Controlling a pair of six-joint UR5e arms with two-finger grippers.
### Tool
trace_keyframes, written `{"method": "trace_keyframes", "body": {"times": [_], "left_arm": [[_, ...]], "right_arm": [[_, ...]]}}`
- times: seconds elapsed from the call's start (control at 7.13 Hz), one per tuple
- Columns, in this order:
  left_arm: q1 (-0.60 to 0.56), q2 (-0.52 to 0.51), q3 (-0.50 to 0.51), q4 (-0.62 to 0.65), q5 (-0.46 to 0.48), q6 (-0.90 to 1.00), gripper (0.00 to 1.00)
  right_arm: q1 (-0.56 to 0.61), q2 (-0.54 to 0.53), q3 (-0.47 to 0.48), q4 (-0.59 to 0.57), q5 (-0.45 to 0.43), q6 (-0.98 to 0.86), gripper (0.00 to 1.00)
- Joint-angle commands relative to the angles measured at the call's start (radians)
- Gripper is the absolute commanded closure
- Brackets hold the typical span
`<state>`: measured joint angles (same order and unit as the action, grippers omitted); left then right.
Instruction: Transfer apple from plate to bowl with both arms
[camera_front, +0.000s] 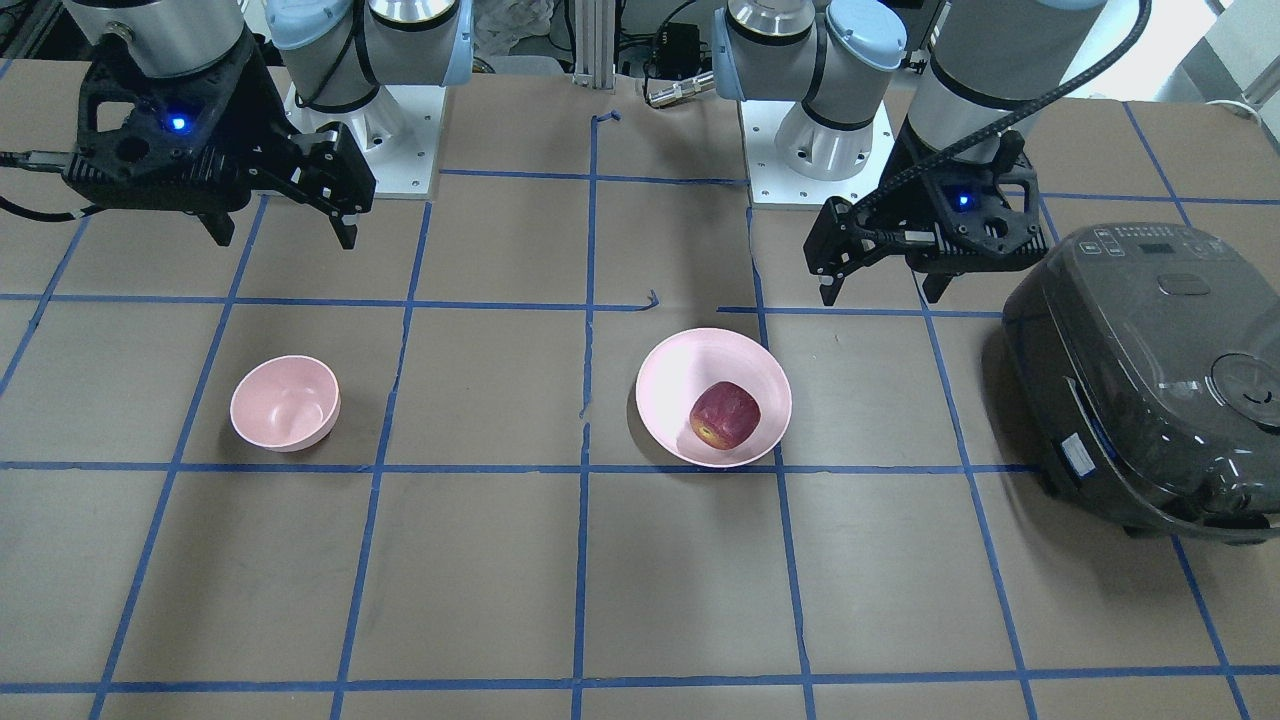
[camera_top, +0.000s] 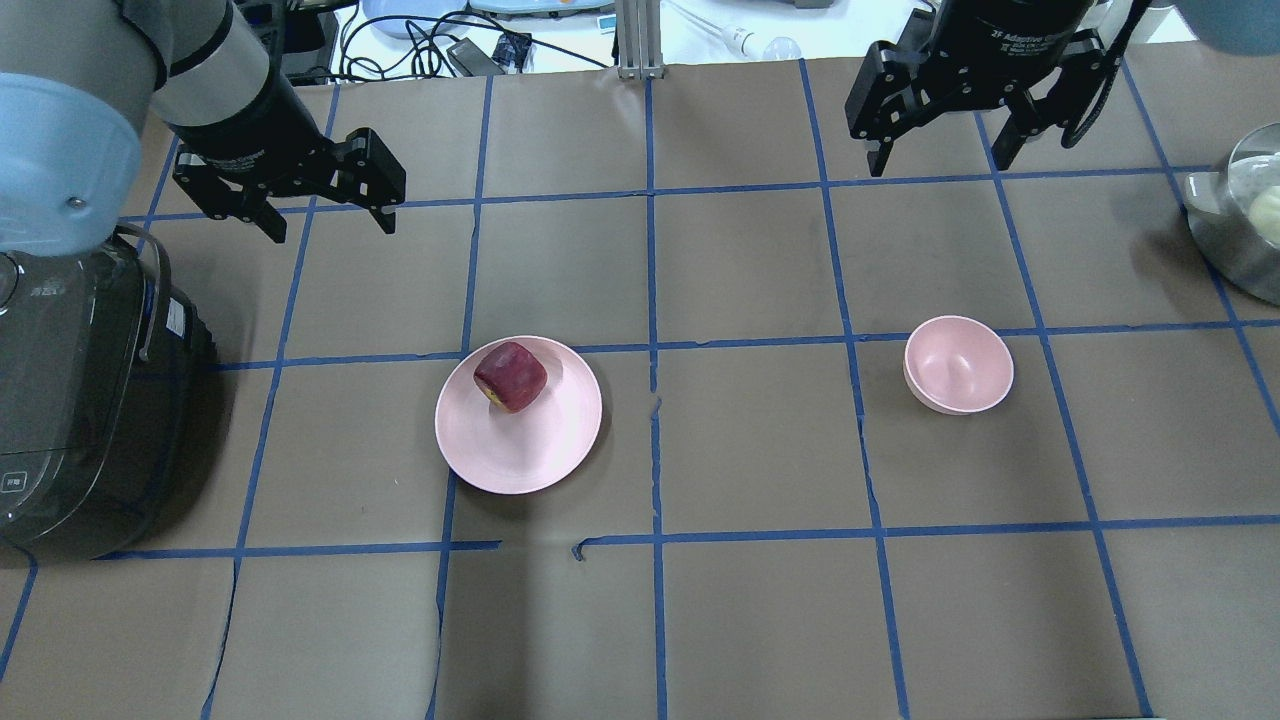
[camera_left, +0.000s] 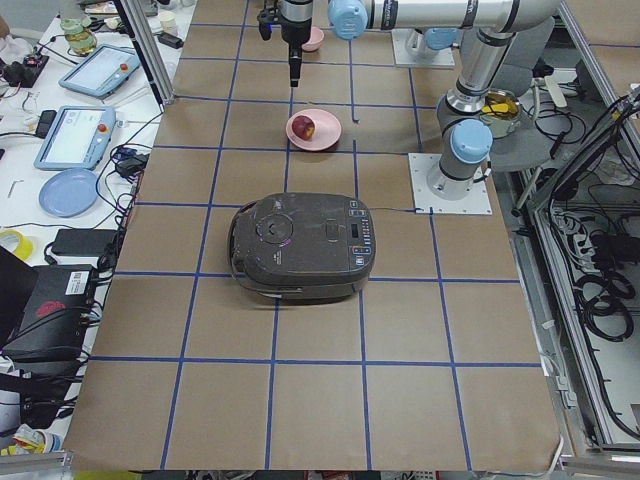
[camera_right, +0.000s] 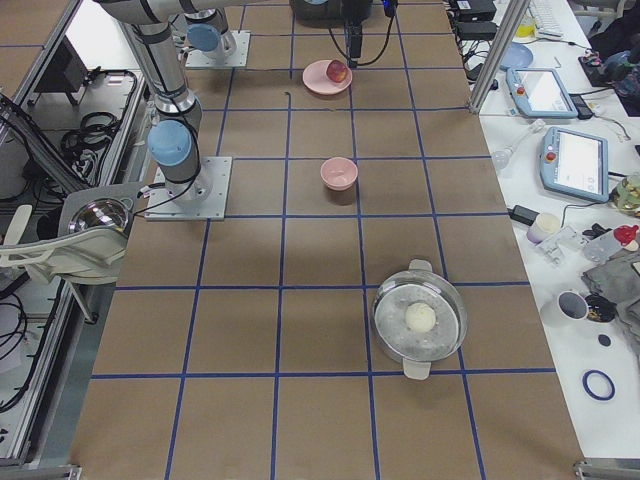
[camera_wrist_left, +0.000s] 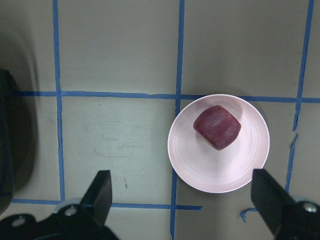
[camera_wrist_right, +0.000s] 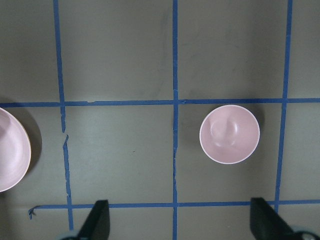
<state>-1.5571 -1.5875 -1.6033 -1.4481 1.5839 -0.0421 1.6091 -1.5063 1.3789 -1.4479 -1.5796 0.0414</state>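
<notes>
The dark red apple (camera_front: 725, 414) (camera_top: 510, 376) lies on the pale pink plate (camera_front: 680, 370) (camera_top: 520, 440), off-centre away from the robot. The small pink bowl (camera_front: 285, 402) (camera_top: 958, 364) stands empty to the plate's side, on the right arm's half. My left gripper (camera_front: 880, 290) (camera_top: 330, 228) is open and empty, raised above the table on the far side of the plate. In the left wrist view, the apple (camera_wrist_left: 217, 126) and plate (camera_wrist_left: 220, 170) lie between its spread fingers. My right gripper (camera_front: 285, 238) (camera_top: 940, 165) is open and empty, raised beyond the bowl (camera_wrist_right: 229, 134).
A dark rice cooker (camera_front: 1150, 380) (camera_top: 70, 400) stands at the table's end on the left arm's side, close to that arm. A metal pot (camera_top: 1245, 220) (camera_right: 420, 320) with a pale ball in it stands at the far right end. Blue tape lines grid the brown table.
</notes>
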Motion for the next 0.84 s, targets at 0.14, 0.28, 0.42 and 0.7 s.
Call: {"method": "trace_keyframes", "body": {"times": [0.14,0.28,0.42,0.7], "left_arm": [[0.0,-0.006,-0.004,-0.001,-0.002,-0.004,0.0],[0.0,-0.025,-0.015,0.0,-0.014,-0.042,0.0],[0.0,-0.052,-0.071,0.029,-0.069,-0.185,0.0],[-0.003,-0.109,-0.192,0.261,-0.073,-0.306,0.0]], "right_arm": [[-0.002,0.0,0.0,0.0,0.001,-0.003,0.0],[-0.015,0.003,-0.001,0.0,-0.002,-0.011,0.0],[-0.024,0.003,-0.001,0.0,-0.028,-0.012,0.0],[-0.13,0.003,-0.001,0.003,-0.03,-0.183,0.0]]}}
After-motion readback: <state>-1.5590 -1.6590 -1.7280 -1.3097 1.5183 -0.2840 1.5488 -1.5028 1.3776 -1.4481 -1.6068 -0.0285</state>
